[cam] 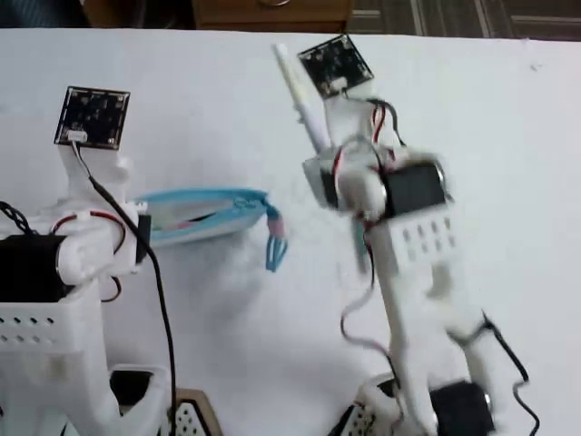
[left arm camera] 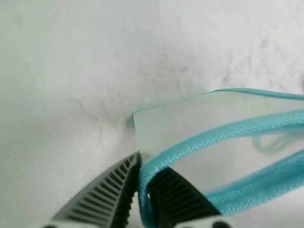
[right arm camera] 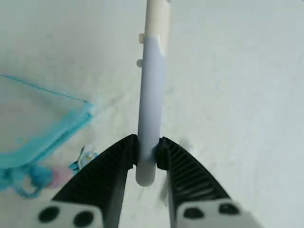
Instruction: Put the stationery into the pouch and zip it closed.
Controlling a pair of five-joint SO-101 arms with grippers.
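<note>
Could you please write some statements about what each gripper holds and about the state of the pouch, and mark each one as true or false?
1. The right gripper is shut on a pen. True.
2. The left gripper is open and holds nothing. False: it is shut on the zip edge of the pouch.
3. The pouch is zipped closed. False: the two sides of its zip stand apart, so it is open.
4. The pen is outside the pouch. True.
</note>
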